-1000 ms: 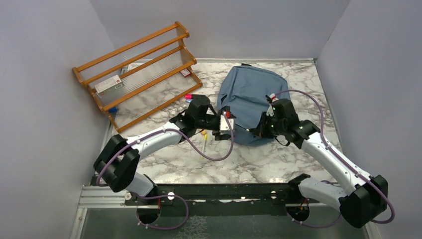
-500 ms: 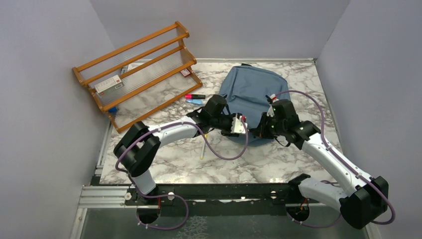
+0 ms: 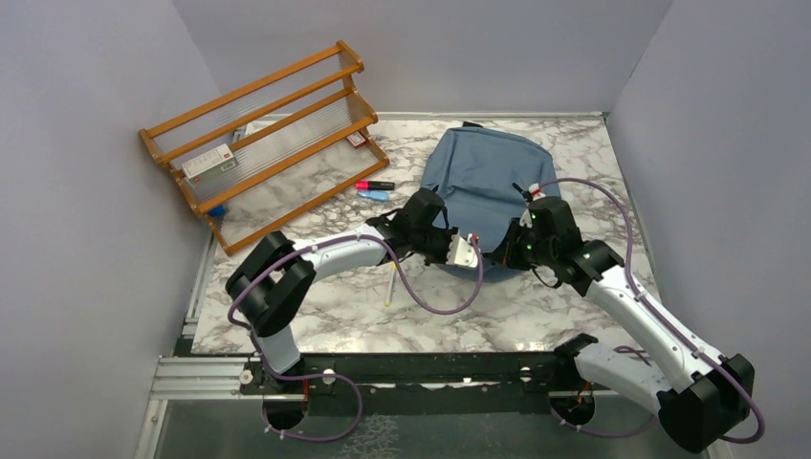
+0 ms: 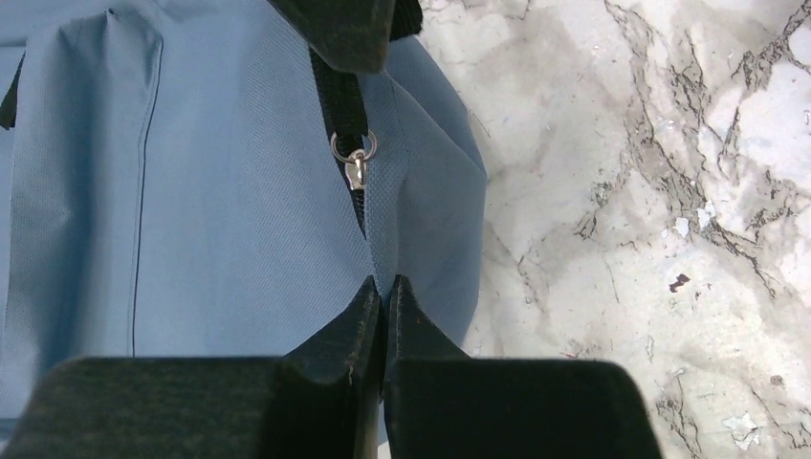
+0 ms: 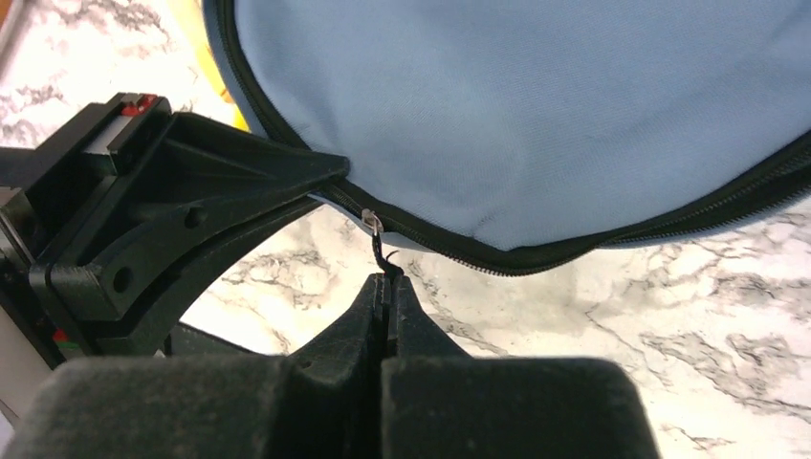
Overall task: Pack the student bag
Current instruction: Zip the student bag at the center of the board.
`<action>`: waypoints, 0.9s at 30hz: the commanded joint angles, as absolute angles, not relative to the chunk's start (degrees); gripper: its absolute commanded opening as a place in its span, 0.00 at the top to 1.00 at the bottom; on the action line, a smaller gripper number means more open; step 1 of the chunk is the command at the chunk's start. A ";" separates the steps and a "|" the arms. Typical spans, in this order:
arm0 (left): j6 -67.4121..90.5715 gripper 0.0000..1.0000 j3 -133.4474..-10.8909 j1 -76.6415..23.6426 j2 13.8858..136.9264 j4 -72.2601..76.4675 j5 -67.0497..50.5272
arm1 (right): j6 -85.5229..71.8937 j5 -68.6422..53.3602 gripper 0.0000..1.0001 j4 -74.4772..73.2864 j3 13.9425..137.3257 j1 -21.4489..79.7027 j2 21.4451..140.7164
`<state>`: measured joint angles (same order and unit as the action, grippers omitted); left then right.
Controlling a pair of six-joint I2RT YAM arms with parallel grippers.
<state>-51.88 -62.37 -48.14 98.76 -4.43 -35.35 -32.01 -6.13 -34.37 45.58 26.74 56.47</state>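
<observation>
The wooden rack [image 3: 258, 134] holds a white box [image 3: 208, 161]. The contents of the bag [image 3: 483, 177] cannot be seen. The bag lies flat on the surface [image 3: 536, 306], right of centre, with its long axis running near to far and its zipper edge toward the arms. The left gripper [image 4: 384, 287] is closed, pinching bag fabric beside the zipper. The right gripper [image 5: 387, 284] is closed on the zipper cord [image 5: 381, 253].

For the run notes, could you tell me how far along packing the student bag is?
Done: nothing visibly packed; the student bag looks zipped where visible. In hand: left gripper pinches fabric beside the zipper, right gripper pinches the zipper pull. Left: likely unzipping, then loading the red marker and blue marker lying beside the wooden rack.
</observation>
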 commanded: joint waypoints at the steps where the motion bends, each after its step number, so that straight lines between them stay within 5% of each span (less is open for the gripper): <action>1: -52.90 1.00 -61.78 -48.41 97.39 -10.33 -31.57 | -35.15 3.02 0.99 -33.94 44.90 26.89 52.27; 27: -54.84 1.00 -47.77 -37.49 79.20 -10.22 -27.94 | -31.47 21.07 1.00 -35.06 46.58 24.60 57.84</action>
<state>-54.08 -49.39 -38.70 82.00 -7.49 -30.17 -34.33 15.29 -36.14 44.58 26.63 55.70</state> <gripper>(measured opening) 0.016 0.012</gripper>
